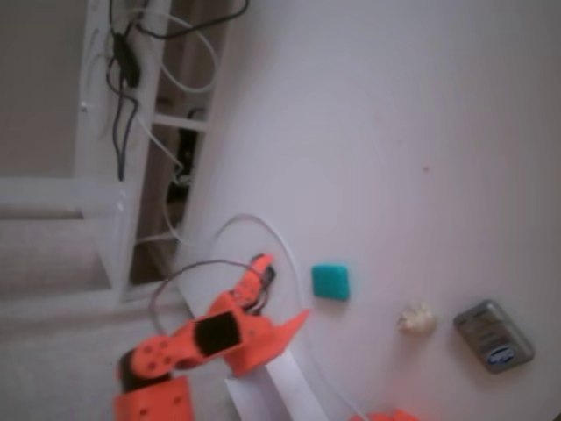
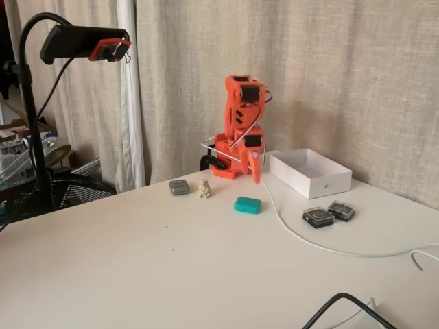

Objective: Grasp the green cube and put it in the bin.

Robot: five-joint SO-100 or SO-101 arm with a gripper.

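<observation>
1. Near, lower right of a fixed view: white cable (image 2: 302,236) trails across the bare table (image 2: 137,260), clear of the work.
2. Centre: green cube (image 2: 247,205) lies flat on the table, free, nothing touching it; two dark cases (image 2: 328,213) sit well to its right.
3. Behind it: gripper (image 2: 255,166) points down, just beyond the cube. Jaws look apart in the other fixed view (image 1: 285,294), holding nothing — probably readied for the reach.
4. Farther right: bin (image 2: 310,173), open-topped beside the arm base, empty, within easy swing.
</observation>
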